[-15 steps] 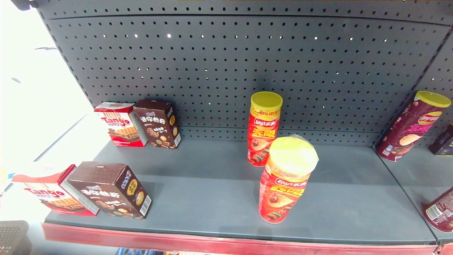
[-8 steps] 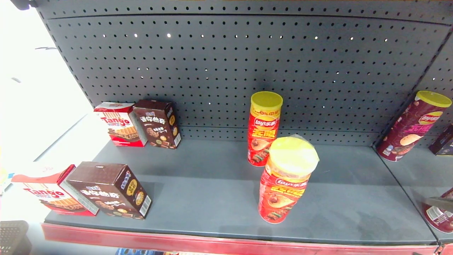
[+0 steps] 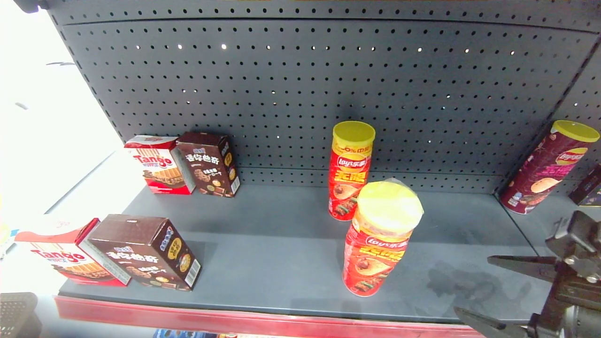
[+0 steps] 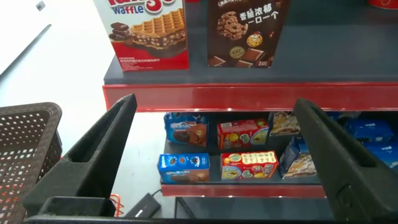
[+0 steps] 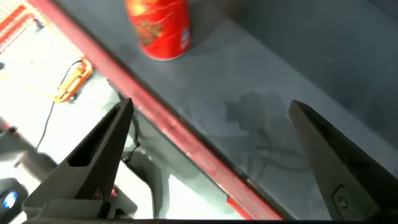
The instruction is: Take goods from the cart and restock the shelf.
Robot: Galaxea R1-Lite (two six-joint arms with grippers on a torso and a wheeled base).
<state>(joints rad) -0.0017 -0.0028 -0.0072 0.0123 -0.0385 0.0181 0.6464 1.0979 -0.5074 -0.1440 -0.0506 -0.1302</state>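
On the grey shelf (image 3: 281, 263) two red chip cans with yellow lids stand in the middle, one in front (image 3: 378, 239) and one behind (image 3: 350, 171). My right gripper (image 3: 474, 285) hangs open and empty at the shelf's front right edge, to the right of the front can. From the right wrist the same gripper (image 5: 211, 104) is over the shelf's red front lip (image 5: 168, 124), with the front can (image 5: 158, 28) beyond it. My left gripper (image 4: 214, 102) is open and empty, below and in front of the shelf's left end, facing the waffle box (image 4: 146, 31) and cookie box (image 4: 245, 31).
Waffle and cookie boxes stand at front left (image 3: 145, 251) and back left (image 3: 185, 163). A purple chip can (image 3: 544, 169) leans on the neighbouring shelf section at right. A brown basket (image 4: 28, 155) is beside the left gripper. A lower shelf (image 4: 249, 158) holds several small packs.
My right gripper has come down into the head view at the lower right, open, and now covers the purple can that lay there. The goods on the shelf have not moved.
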